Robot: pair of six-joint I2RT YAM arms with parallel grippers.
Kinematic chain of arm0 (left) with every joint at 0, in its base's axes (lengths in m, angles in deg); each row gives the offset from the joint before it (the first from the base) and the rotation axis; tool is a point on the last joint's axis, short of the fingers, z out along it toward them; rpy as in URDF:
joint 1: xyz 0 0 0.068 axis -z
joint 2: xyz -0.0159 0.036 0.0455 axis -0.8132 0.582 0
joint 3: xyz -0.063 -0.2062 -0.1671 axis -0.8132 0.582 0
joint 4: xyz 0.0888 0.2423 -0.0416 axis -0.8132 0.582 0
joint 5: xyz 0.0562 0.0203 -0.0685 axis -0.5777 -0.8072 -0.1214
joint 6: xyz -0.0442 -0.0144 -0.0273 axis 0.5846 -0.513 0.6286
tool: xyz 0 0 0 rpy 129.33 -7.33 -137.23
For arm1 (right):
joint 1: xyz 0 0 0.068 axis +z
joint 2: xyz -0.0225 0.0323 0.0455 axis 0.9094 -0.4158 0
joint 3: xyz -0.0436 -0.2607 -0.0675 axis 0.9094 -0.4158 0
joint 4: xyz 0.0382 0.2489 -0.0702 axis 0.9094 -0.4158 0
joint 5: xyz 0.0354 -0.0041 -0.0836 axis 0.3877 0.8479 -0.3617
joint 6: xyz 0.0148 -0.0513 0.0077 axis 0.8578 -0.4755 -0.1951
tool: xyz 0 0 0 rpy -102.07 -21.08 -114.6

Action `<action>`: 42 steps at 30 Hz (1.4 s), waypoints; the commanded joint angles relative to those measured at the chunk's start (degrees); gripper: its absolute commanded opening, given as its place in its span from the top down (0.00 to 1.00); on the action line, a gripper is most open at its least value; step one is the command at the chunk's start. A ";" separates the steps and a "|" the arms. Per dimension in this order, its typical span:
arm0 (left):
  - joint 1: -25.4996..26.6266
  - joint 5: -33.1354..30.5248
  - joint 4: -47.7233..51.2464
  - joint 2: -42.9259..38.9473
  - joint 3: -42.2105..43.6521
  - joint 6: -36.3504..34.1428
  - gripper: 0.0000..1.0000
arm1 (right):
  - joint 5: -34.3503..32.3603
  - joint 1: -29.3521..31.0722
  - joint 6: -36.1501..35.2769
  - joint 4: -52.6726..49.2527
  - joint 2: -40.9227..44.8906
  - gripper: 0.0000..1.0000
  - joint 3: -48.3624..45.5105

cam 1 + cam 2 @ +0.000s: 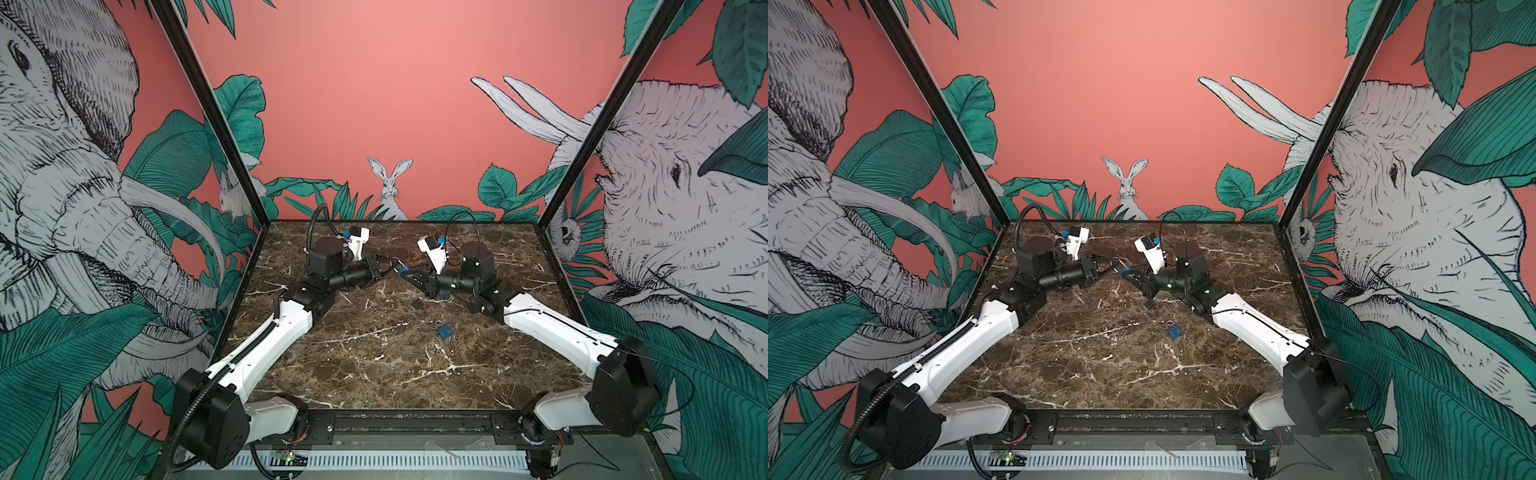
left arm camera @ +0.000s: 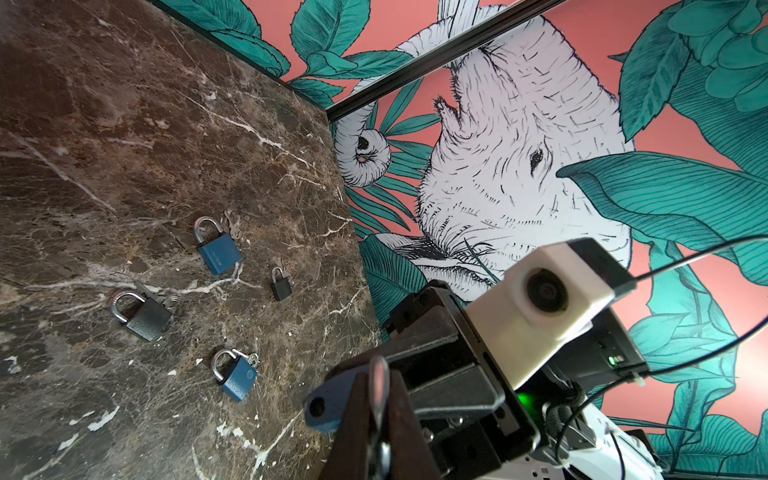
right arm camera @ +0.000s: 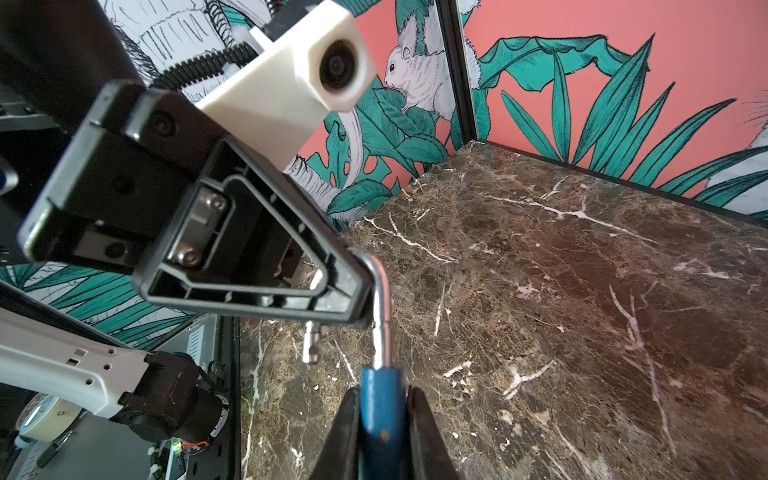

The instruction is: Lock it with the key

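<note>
- While the left gripper (image 2: 378, 399) hangs in mid-air over the rear middle of the table (image 1: 374, 374), its jaws are pinched tight on the bend of the shackle (image 3: 382, 307).
- The padlock (image 3: 382, 411), the task's thing, is held off the table between the two grippers, which meet tip to tip in both top views.
- One leg of the shackle sits in the blue body; the free leg (image 3: 311, 345) hangs outside it. So the lock is open and nothing is locked yet.
- The left wrist view shows an empty hole in the blue body. Whether it is the shackle's socket or the keyway cannot be told.
- The right gripper (image 1: 409, 277) has its jaws narrow, one on each flat side of the padlock's body, gripping it.
- No key shows in either gripper or in the held padlock.
- Four other locks lie on the table to the right of the pair: a blue lock (image 2: 218, 249), a small black lock (image 2: 280, 284), a grey lock (image 2: 143, 316) and a second blue lock (image 2: 235, 374) with a key (image 2: 249, 358) at its base.
- Judged from this, the hold on both parts is done. Left to do: seat the free leg in the body, then fetch and turn a key.
</note>
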 commanded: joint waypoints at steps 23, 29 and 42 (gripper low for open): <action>-5.78 11.38 22.18 -2.60 -9.38 -23.80 0.63 | 29.17 -8.15 20.45 11.25 -2.06 1.00 -2.19; -3.17 13.23 21.26 -0.90 -9.12 -24.53 0.66 | 32.36 -8.18 29.98 22.58 -4.60 1.00 -3.17; -2.24 13.22 18.45 2.07 -9.80 -23.79 0.72 | 33.15 -8.11 32.40 25.15 -5.92 1.00 -3.41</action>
